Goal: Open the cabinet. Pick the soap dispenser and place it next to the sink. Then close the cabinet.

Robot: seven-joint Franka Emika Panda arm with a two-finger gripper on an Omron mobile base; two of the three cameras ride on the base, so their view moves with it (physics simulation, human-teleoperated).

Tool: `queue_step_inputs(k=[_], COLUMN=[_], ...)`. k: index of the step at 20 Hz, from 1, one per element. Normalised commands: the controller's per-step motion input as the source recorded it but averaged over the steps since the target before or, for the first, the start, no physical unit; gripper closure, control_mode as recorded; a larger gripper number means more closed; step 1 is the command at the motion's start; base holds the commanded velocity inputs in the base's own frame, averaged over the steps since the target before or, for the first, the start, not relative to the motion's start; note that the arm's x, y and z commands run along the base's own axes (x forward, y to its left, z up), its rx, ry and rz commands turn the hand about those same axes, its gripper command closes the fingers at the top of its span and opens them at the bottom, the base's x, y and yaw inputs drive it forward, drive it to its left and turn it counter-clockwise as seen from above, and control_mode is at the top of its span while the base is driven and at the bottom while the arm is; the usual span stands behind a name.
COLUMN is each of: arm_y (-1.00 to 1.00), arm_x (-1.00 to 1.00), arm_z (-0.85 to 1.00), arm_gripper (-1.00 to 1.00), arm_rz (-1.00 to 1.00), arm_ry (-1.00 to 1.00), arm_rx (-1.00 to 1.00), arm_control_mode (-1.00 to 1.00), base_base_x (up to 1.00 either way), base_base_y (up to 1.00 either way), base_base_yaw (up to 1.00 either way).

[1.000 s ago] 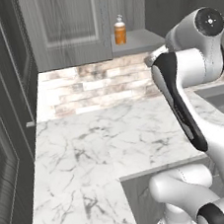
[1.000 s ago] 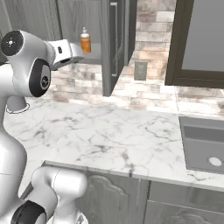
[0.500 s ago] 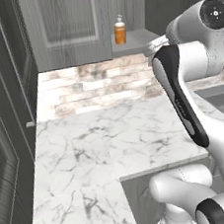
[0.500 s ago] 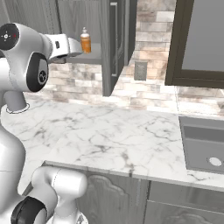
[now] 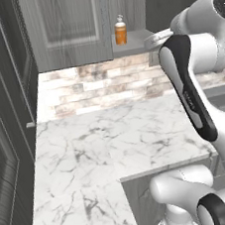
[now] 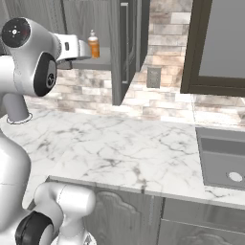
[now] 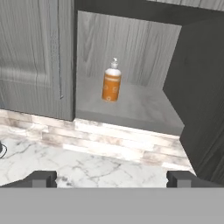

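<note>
2 dark fingertips of the gripper [image 7: 111, 178] sit spread wide apart at the bottom of the hand view, nothing between them, so it's open and empty. Right below and ahead of it is the marble countertop [image 7: 87, 168], then a strip of brick backsplash [image 7: 122, 140]. Past that, straight ahead and a bit higher, the cabinet [image 7: 127, 41] stands open, 1 door [image 7: 35, 57] shut off to the gripper's left. Soap dispenser [image 7: 111, 82] is upright on the grey shelf [image 7: 140, 109], well ahead, untouched. Sink [image 6: 222, 158] is way off to the right in the right base view.
</note>
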Motion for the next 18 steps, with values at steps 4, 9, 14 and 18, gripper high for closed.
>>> queue_step_inputs(k=[4,9,14,18], arm_y=[0.00,0.00,0.00,0.00], arm_x=[0.19,0.36,0.40,0.39], arm_z=[-0.08,0.00,0.00,0.00], arm_gripper=[-1.00,-1.00,-1.00,-1.00], arm_rz=[0.00,0.00,0.00,0.00], arm_ry=[0.00,0.00,0.00,0.00], arm_rx=[0.00,0.00,0.02,0.10], arm_control_mode=[-1.00,-1.00,-1.00,-1.00], base_base_x=[0.00,0.00,0.00,0.00], base_base_y=[0.00,0.00,0.00,0.00], base_base_yaw=[0.00,0.00,0.00,0.00])
